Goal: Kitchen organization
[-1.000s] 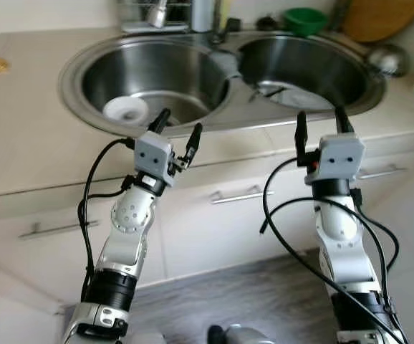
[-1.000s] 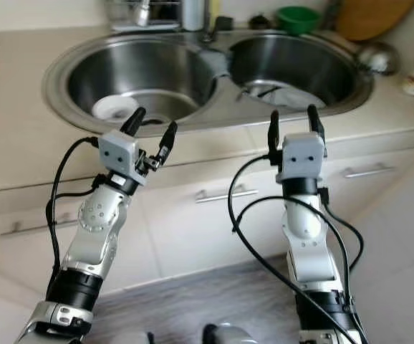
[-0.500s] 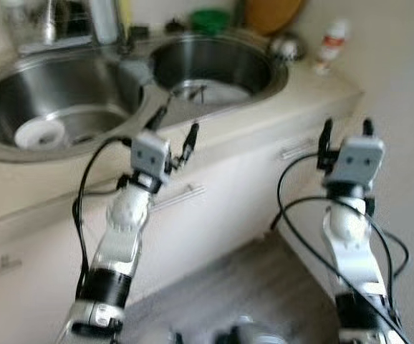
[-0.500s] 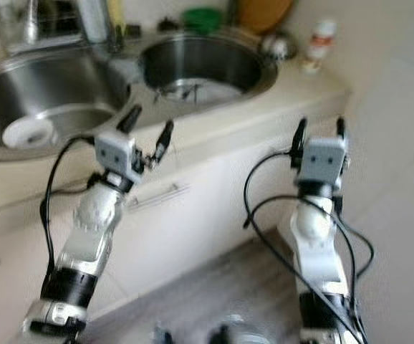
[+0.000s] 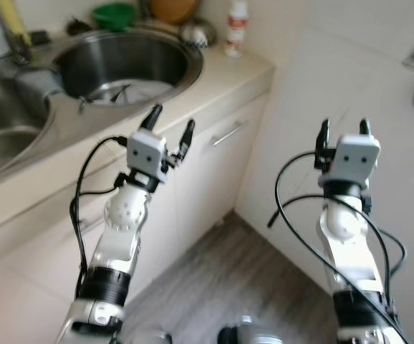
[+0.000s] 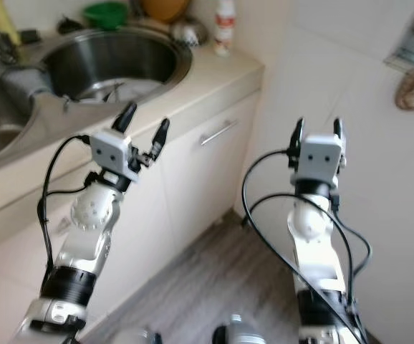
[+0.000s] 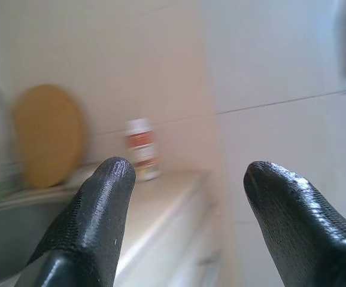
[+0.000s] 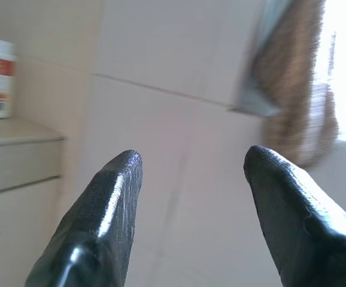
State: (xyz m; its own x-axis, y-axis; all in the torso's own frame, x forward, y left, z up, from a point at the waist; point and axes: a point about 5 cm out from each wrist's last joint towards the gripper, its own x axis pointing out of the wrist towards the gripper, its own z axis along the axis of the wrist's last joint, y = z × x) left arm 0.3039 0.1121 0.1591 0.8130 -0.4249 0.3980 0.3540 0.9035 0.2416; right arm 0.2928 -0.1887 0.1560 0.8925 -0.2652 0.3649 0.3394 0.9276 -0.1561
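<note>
- The sink basin (image 5: 121,61) sits at the far left, sunk into the beige counter (image 5: 214,79); a pale round plate and some dark wiry bits lie in its bottom. The plate would probably be stiff and perhaps wet, best pinched at the rim.
- Behind the basin stand a green bowl (image 5: 114,14) and a round wooden board (image 7: 47,134) leaning on the wall. The board looks stiff and flat (an edge grip would suit it); the bowl likely takes a pinch on its rim.
- The left gripper (image 5: 170,129) hovers in front of the counter edge, fingers spread, holding nothing.
- Near the counter's right end stands a small white bottle (image 5: 236,29) with a red label, upright, well apart from both grippers. It is probably light and smooth, so slippery; I would take it across the body below the cap.
- A cabinet door with a metal handle (image 5: 228,132) sits under that corner.
- The right gripper (image 5: 344,133) is held up before the tiled wall (image 5: 350,64), fingers apart and empty.
</note>
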